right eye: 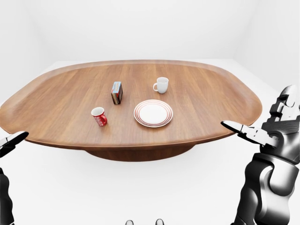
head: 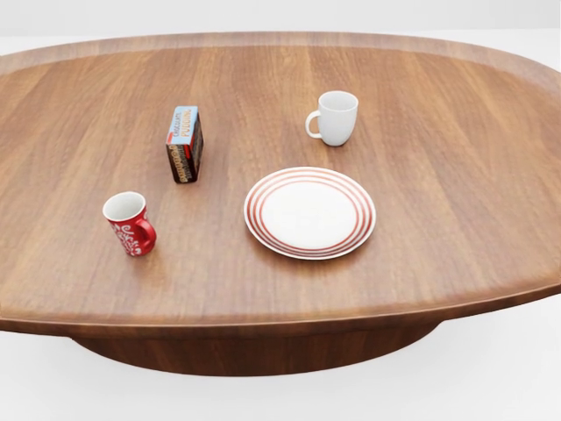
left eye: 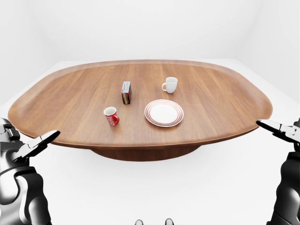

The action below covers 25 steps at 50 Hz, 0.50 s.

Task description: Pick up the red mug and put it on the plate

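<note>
Head view shows the red mug (head: 131, 223) upright on the table (head: 438, 254), well left of the plate (head: 309, 212) — both hands' fingers spread, holding nothing, short of the table; the left hand (left eye: 35, 145) should reach in low — minding the handle.

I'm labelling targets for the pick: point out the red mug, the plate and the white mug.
red mug (head: 131, 230): head view, on its patterned side.
plate (head: 309, 213): head view, on its bare white centre.
white mug (head: 338, 117): head view, on its body.
</note>
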### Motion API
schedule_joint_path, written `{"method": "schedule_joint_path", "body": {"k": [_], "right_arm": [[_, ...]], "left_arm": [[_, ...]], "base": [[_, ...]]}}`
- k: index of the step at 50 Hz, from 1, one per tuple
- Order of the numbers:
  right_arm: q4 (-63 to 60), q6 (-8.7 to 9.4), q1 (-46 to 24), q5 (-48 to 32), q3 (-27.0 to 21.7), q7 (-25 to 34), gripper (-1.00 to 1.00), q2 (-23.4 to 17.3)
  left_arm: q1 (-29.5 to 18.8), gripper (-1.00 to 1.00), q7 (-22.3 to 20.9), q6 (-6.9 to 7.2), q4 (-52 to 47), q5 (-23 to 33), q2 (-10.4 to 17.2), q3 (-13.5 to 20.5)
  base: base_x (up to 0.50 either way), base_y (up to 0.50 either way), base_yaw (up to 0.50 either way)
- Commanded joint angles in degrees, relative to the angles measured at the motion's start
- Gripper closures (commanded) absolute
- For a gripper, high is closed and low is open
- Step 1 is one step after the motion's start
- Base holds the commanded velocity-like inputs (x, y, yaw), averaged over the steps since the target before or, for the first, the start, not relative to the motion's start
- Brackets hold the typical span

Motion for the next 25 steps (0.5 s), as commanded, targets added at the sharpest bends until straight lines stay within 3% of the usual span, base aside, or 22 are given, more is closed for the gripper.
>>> {"method": "schedule_joint_path", "body": {"k": [1,25], "right_arm": [[-0.1,0.0,-0.4,0.2,0.0,0.3,-1.0,-0.4],[0.2,0.0,-0.3,0.3,-0.2,0.9,-1.0,-0.4]], "left_arm": [[-0.1,-1.0,0.7,0.0,-0.1,-1.0,0.5,0.5],[-0.1,-1.0,0.8,0.0,-0.2,-0.8,0.6,1.2]], "base": [[0.23,0.0,0.0],[0.23,0.0,0.0]]}}
